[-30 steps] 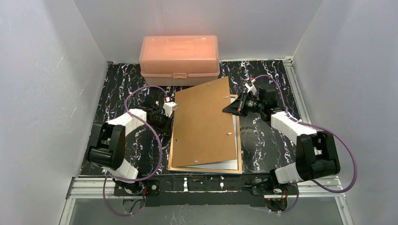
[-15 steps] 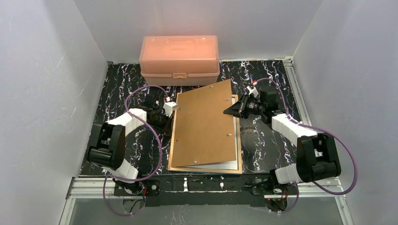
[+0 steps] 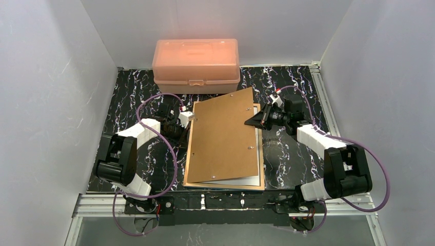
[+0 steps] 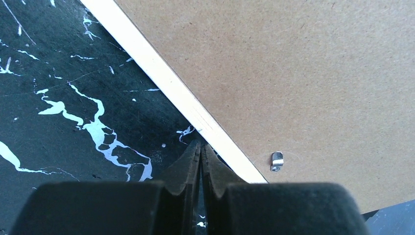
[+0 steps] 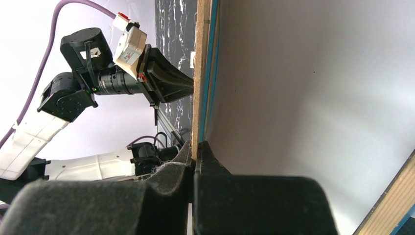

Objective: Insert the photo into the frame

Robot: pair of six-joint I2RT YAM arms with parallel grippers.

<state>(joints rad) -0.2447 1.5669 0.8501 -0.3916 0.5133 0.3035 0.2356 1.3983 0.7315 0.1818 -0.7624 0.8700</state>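
The frame [image 3: 189,174] lies face down mid-table, its tan wooden rim showing. Its brown fibreboard backing [image 3: 223,138] is tilted up along the right side. My right gripper [image 3: 246,121] is shut on that raised edge; in the right wrist view the thin board edge [image 5: 197,98] runs straight into my right gripper [image 5: 196,147]. My left gripper [image 4: 200,147] is shut and holds nothing, its tips against the frame's pale wooden left edge [image 4: 161,81]; in the top view the left gripper [image 3: 184,137] sits at that edge. A pale sheet [image 3: 246,180] shows under the backing. The photo is hidden.
A salmon-pink plastic box [image 3: 196,59] stands against the back wall just beyond the frame. White walls close in the left, right and back. A small metal clip [image 4: 277,160] sits on the backing near the left fingertips.
The right gripper has shifted slightly, and the raised side of the backing has come down a little. The left arm has stayed put at the frame's left edge.
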